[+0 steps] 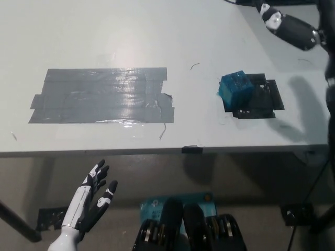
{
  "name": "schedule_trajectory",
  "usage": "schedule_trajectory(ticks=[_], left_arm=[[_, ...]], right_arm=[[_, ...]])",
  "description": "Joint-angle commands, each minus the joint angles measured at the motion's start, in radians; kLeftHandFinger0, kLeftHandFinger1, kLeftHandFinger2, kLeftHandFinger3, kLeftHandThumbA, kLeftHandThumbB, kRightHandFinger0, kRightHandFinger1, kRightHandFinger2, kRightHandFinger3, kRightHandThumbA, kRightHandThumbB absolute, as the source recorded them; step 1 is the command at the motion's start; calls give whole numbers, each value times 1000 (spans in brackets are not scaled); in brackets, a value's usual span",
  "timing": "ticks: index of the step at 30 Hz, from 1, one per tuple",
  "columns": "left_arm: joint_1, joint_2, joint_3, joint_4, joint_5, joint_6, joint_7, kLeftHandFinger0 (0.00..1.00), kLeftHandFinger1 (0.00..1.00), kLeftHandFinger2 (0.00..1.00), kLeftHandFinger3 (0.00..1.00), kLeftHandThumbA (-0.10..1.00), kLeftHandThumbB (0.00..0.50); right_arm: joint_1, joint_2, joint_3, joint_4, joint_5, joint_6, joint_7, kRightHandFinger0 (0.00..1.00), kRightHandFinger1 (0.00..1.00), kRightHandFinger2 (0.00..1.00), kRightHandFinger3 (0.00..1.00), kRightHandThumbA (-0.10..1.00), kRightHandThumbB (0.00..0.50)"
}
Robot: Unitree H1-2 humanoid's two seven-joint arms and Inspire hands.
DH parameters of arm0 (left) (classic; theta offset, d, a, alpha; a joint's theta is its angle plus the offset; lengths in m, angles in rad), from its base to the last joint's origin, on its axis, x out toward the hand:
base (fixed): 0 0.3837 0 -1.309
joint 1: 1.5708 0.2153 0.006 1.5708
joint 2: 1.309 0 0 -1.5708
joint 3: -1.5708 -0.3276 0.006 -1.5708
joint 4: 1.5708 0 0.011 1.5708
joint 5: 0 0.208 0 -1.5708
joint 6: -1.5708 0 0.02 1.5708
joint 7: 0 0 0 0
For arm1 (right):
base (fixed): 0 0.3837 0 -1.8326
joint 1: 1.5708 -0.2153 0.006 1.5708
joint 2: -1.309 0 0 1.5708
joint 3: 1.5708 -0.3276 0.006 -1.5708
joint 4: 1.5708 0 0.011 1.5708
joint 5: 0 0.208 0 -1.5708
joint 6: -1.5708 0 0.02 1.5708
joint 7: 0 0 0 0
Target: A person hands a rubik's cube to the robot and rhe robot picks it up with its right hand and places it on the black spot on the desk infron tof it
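While the cube (235,89) sits on the left part of the black spot (259,99) on the white desk (157,36), nothing touches it. I see the right hand (287,27) raised at the top right, well apart; I cannot tell its finger state. I see the left hand (91,201) below the desk edge, fingers spread, holding nothing. Grey tape (102,95) lies to the left.

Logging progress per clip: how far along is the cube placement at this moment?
Placement looks done: the rubik's cube sits on the desk, overlapping the left part of the black spot, with nothing holding it. The right hand is raised clear at the upper right; its fingers can't be judged. The left hand rests open below the desk edge. Little appears left beyond retracting the arm.
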Motion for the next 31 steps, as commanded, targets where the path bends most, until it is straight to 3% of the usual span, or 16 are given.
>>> schedule_trajectory(ticks=[1,7,8,11,12,16,19,23,25,31], left_arm=[[-5,12,8,-22,-7,-23,-4,1000,1000,1000,1000,706,156],[18,11,4,-19,-5,-16,-6,1000,1000,1000,1000,720,174],[22,11,3,-21,-5,-16,-7,1000,1000,1000,1000,720,164],[30,12,2,-20,-6,-26,-8,1000,1000,1000,1000,717,152],[35,13,2,-19,-4,-29,-7,1000,1000,1000,1000,731,153],[54,0,-1,-6,-13,-54,-4,1000,1000,1000,1000,773,145],[60,-1,2,-9,-12,-62,1,1000,1000,1000,1000,801,129],[40,-5,11,-1,-5,-78,17,1000,1000,1000,1000,856,109],[38,-7,14,2,-7,-69,20,1000,1000,1000,1000,904,135],[49,-15,24,-5,-3,-77,33,1000,1000,1000,1000,927,152]], right_arm=[[184,31,-13,-439,-15,41,47,1000,1000,1000,1000,741,327],[482,102,-1,-386,97,-172,-50,1000,1000,1000,1000,646,276],[533,118,-6,-322,129,-247,-77,1000,1000,1000,1000,657,268],[594,148,-17,-223,155,-321,-92,1000,1000,1000,1000,733,265],[627,174,-19,-130,175,-356,-105,1000,1000,1000,1000,781,242],[679,224,-18,103,209,-389,-96,1000,1000,1000,1000,775,190],[670,234,-12,221,202,-424,-87,1000,1000,1000,1000,727,179],[649,226,-10,330,185,-467,-83,1000,1000,1000,1000,760,167],[649,221,-8,347,197,-469,-64,1000,1000,1000,1000,731,140],[640,212,-4,386,170,-505,-75,1000,1000,1000,1000,715,139]])
